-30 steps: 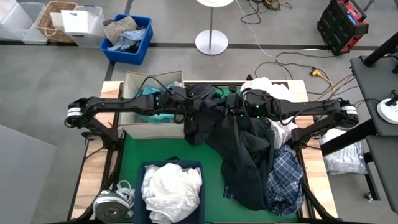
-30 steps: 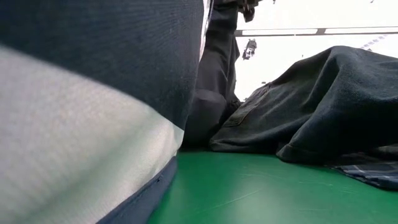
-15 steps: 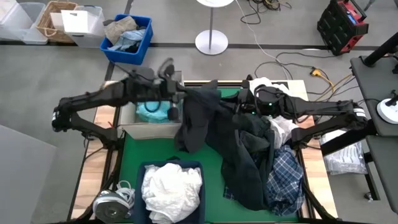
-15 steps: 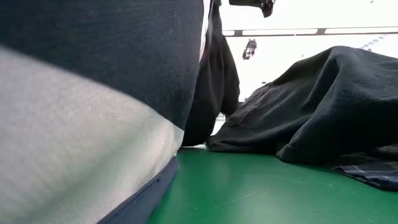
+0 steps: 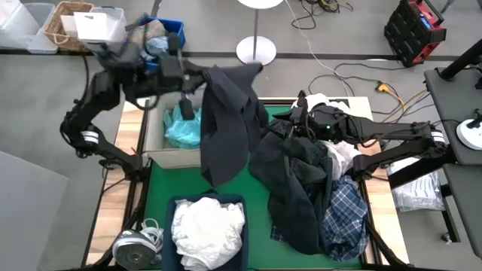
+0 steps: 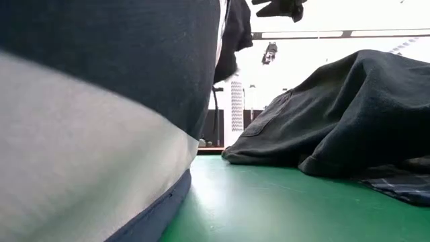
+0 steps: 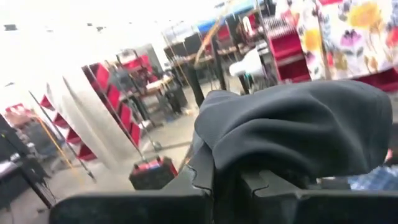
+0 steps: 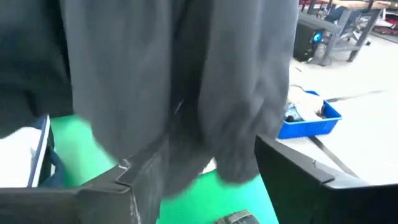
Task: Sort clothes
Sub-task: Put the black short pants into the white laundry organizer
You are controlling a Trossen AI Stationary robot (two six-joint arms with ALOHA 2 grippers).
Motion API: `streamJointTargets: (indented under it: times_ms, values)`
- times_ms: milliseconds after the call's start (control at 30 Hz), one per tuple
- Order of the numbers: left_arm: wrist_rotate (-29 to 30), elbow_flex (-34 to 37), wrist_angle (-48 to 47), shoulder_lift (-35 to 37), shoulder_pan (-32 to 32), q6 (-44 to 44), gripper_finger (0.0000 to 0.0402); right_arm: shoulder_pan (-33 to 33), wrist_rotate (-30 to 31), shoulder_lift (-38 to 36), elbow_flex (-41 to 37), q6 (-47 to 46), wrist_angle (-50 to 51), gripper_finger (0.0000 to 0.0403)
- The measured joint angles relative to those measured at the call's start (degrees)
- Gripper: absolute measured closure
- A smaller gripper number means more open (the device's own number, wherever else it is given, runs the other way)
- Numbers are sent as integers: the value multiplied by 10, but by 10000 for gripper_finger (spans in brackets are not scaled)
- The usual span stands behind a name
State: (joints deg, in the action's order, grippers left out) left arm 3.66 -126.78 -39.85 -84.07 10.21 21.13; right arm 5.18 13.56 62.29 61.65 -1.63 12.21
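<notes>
From above, you see a green mat [image 5: 158, 188] and grey floor; your left gripper [image 5: 197, 81] is clamped on a dark garment [image 5: 226, 124] hanging lengthwise toward the white-clothes bin [image 5: 207, 229]. Your right gripper [image 5: 295, 126] sits at the dark pile [image 5: 301, 188]; I can't tell its state.

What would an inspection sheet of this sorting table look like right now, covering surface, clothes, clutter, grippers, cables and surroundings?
Surface: green mat on a wooden table, bare between the navy bin and the dark pile.
Job's things: dark garment hangs lifted; light teal garment in the beige bin; white clothes in the navy bin; dark pile with plaid shirt on the right.
Clutter: a grey roll at the near left corner.
Grippers: left gripper raised behind the beige bin, shut on the dark garment; right gripper at the pile's top, open around dark cloth.
Cables: loose leads on the floor behind.
Surroundings: blue crate, lamp base, red toolbox.
</notes>
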Motion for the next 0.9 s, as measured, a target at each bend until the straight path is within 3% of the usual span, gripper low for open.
streamJointTargets:
  times_ms: [100, 200, 433, 533, 700, 900]
  values:
    - [38, -82, -40, -26, 0, 14, 401, 1, 0, 6, 0, 0, 0, 159]
    - [135, -47, -3, -6, 0, 51, 401, 1, 0, 13, 0, 1, -1, 151]
    - [503, -24, -12, 3, 0, 172, 402, 1, 1, 17, 0, -3, 5, 142]
    - [620, -21, -12, 2, 0, 226, 401, 1, 1, 17, 0, -3, 8, 145]
    - [734, -19, -13, -1, 0, 297, 401, 1, 1, 17, 0, -6, 8, 153]
    - [732, -19, -7, -1, 0, 308, 401, 1, 1, 17, 0, -14, 8, 147]
